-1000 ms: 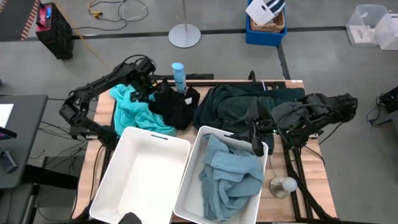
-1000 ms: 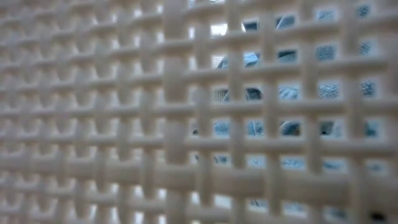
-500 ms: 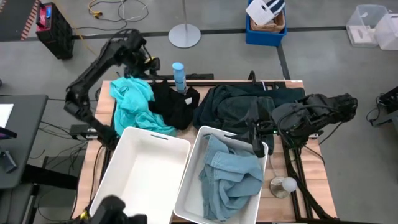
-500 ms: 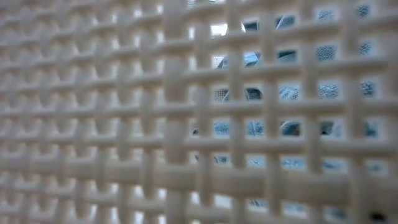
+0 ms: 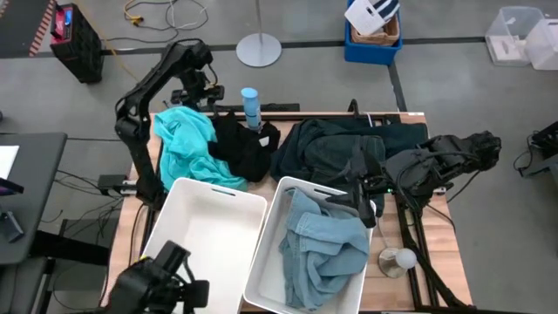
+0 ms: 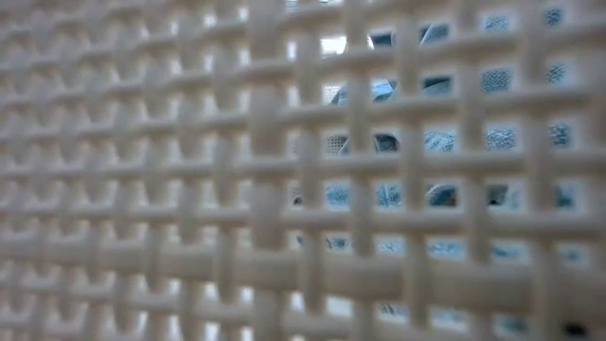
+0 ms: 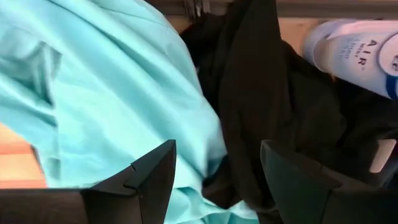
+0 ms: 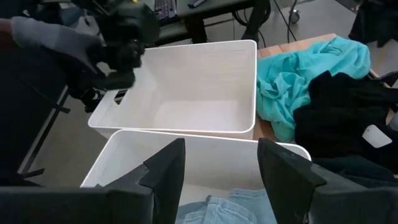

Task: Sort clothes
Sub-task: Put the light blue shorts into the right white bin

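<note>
The left gripper (image 5: 199, 85) hangs above the far left corner of the wooden counter (image 5: 417, 253), its jaws apart and holding nothing; in the left wrist view the soft turquoise fabric garment (image 7: 106, 93) and the crumpled black fabric garment (image 7: 273, 106) lie right below and ahead of the two dark fingers (image 7: 149, 180), touching each other, with the seam between them roughly under the gap. From above, the turquoise garment (image 5: 187, 144) spreads down to the rim of the empty white rectangular plastic bin (image 5: 205, 240), and the black garment (image 5: 244, 146) sits just beside the slim blue bottle (image 5: 251, 106), which stands upright near the counter's far edge. The right gripper (image 5: 364, 199) is poised over the far rim of the second white rectangular plastic bin (image 5: 272, 253), jaws apart and empty, with the pale grey-blue fabric garment (image 5: 324, 246) lying inside that bin just below them. Behind it, a heap of dark green fabric garments (image 5: 327, 150) covers the far right of the counter up to its edge. The two bins touch side by side along the near edge, leaving a strip of wood at either side.
</note>
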### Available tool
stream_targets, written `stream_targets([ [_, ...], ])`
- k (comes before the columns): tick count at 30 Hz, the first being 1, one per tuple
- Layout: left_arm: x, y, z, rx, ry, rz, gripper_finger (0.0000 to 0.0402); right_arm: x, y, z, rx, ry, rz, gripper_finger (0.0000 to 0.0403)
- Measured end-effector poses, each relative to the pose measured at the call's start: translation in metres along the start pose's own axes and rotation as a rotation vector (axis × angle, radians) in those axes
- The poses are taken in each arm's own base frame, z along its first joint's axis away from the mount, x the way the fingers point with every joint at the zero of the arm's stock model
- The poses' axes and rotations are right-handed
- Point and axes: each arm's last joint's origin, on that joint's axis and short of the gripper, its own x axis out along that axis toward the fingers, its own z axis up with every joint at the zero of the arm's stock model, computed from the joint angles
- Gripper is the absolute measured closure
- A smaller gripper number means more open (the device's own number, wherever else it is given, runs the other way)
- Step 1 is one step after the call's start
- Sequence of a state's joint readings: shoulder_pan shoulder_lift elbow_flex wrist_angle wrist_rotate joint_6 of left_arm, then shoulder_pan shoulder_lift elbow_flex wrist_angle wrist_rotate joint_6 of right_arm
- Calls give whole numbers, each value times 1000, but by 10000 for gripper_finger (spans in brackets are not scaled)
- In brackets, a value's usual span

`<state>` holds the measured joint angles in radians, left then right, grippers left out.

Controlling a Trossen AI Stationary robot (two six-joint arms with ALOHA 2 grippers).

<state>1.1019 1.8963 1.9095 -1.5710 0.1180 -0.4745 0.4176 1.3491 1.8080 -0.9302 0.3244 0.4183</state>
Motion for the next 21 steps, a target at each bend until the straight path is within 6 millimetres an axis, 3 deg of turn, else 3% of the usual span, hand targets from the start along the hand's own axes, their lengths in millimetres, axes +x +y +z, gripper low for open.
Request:
stream_targets([
  [5, 20, -5, 13, 1, 54, 19, 173, 0, 0, 0, 1, 0, 1, 184],
  [15, 9, -1, 18, 35, 14, -6, 173, 0, -1, 0, -5, -6, -16, 184],
  [21, -6, -23, 15, 95, -87, -72, 173, 2, -5, 2, -24, -10, -37, 184],
])
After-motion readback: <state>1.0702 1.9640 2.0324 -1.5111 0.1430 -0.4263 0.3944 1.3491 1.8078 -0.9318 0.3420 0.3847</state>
